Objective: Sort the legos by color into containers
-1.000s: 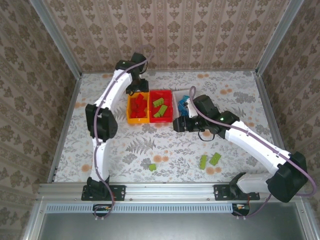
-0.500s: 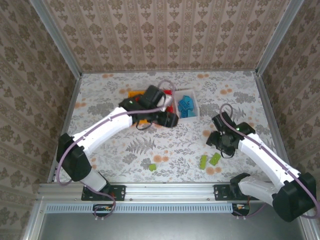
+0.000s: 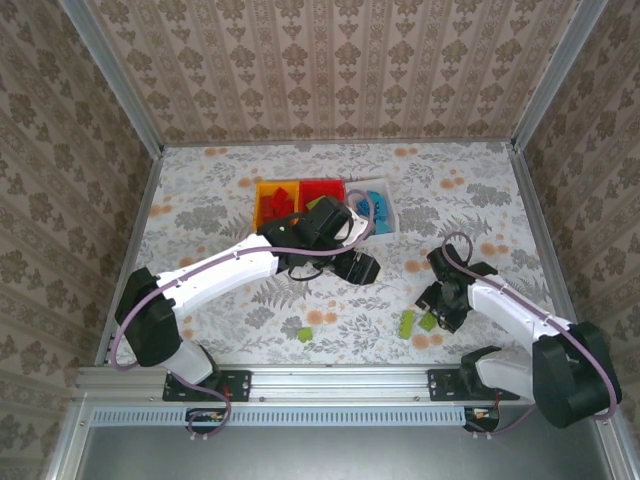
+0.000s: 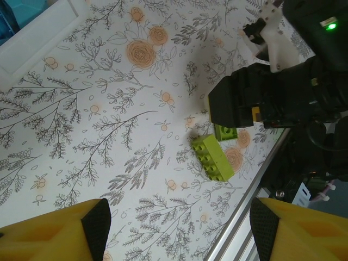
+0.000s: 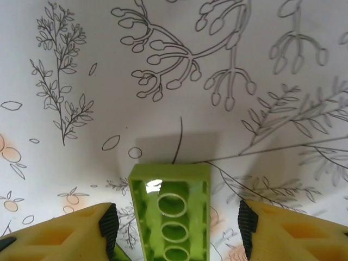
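Note:
My right gripper [image 5: 176,225] is low over the table, open, its yellow fingers straddling an upturned lime green lego [image 5: 171,209] with a gap on each side. In the top view this gripper [image 3: 437,303] sits by two green legos [image 3: 407,322] near the front edge. My left gripper [image 4: 176,228] hovers open and empty above the mat, near the table's middle [image 3: 360,268]. It looks at a green lego [image 4: 213,157] lying beside the right gripper. The containers stand at the back: yellow-orange [image 3: 262,205] with red legos, red [image 3: 320,187], white [image 3: 385,222] with blue legos.
A third green lego [image 3: 305,333] lies alone near the front, left of the other two. The metal front rail [image 3: 340,378] runs close in front of the legos. The left arm [image 3: 240,265] stretches diagonally across the mat in front of the containers.
The left arm swung from the bins out over the middle of the table. The right arm left the white bin, came down to the front green legos, and its jaws narrowed a little.

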Tool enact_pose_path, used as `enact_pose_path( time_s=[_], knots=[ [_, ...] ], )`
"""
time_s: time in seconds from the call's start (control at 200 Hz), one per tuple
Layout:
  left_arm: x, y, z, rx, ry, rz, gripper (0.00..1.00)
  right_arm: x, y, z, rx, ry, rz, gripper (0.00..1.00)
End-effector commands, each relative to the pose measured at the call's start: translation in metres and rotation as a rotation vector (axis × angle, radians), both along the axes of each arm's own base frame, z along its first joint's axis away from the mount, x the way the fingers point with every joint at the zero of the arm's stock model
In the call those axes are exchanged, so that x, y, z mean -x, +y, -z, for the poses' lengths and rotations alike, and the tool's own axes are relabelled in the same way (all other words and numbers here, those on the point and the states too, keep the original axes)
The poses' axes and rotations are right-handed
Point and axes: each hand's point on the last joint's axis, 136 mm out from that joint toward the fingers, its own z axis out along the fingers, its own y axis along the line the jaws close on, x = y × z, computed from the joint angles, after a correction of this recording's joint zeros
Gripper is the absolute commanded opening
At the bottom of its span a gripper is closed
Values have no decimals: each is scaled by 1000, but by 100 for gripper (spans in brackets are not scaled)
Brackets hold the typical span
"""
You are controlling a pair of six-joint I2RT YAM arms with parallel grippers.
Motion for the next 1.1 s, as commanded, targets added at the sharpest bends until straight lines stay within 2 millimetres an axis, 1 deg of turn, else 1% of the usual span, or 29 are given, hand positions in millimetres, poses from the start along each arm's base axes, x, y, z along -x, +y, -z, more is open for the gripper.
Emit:
enact_pose_path(
  time_s=[0.0, 0.135, 0.265, 0.345, 0.395, 0.43, 0.495, 0.54, 0.58, 0.63, 0.655, 0.69, 0.785, 0.795, 0.805, 0.85, 0.93, 1.0, 1.06, 1.09],
  knots=[
    [-1, -5, -18, 47, -24, 3, 71, -2, 5, 8, -35, -1, 17, 61],
    [-1, -6, -19, 48, -24, 2, 71, 1, 4, 14, -35, 27, 17, 54],
    [-4, -6, -20, 47, -31, -6, 71, -5, 6, 14, -41, 8, 12, 42],
    [-7, -6, -23, 49, -36, -20, 71, -14, 8, 9, -44, -25, -3, 34],
    [-9, -5, -24, 46, -41, -34, 71, -23, 8, -1, -39, -65, -22, 32],
    [-12, -2, -26, 44, -48, -53, 71, -31, 8, -11, -30, -104, -44, 31],
    [-19, 4, -31, 43, -61, -95, 71, -50, 12, -36, -9, -191, -104, 30],
    [-26, 12, -35, 39, -75, -142, 71, -64, 19, -57, -6, -260, -157, 30],
    [-33, 21, -39, 30, -88, -194, 70, -78, 29, -75, -10, -319, -210, 30],
    [-42, 34, -46, 29, -107, -260, 71, -96, 48, -97, -21, -388, -286, 29],
    [-48, 42, -49, 22, -122, -300, 71, -102, 56, -104, -24, -409, -319, 29],
    [-55, 55, -53, 7, -141, -357, 71, -115, 76, -121, -36, -461, -389, 29],
    [-71, 93, -59, -21, -160, -508, 70, -140, 130, -142, -62, -534, -553, 30],
    [-73, 97, -59, -23, -158, -524, 70, -143, 136, -147, -67, -548, -568, 30],
    [-75, 101, -59, -28, -156, -539, 70, -146, 141, -144, -64, -537, -584, 30],
    [-80, 119, -57, -34, -137, -606, 70, -159, 164, -148, -65, -548, -638, 31],
    [-84, 147, -48, -57, -92, -697, 70, -183, 193, -152, -70, -560, -685, 31],
    [-84, 168, -38, -76, -54, -757, 70, -205, 209, -149, -66, -545, -698, 31],
    [-82, 180, -31, -78, -23, -788, 70, -223, 222, -144, -57, -526, -720, 31],
    [-81, 184, -29, -77, -13, -800, 70, -231, 227, -138, -50, -509, -724, 31]
  ],
)
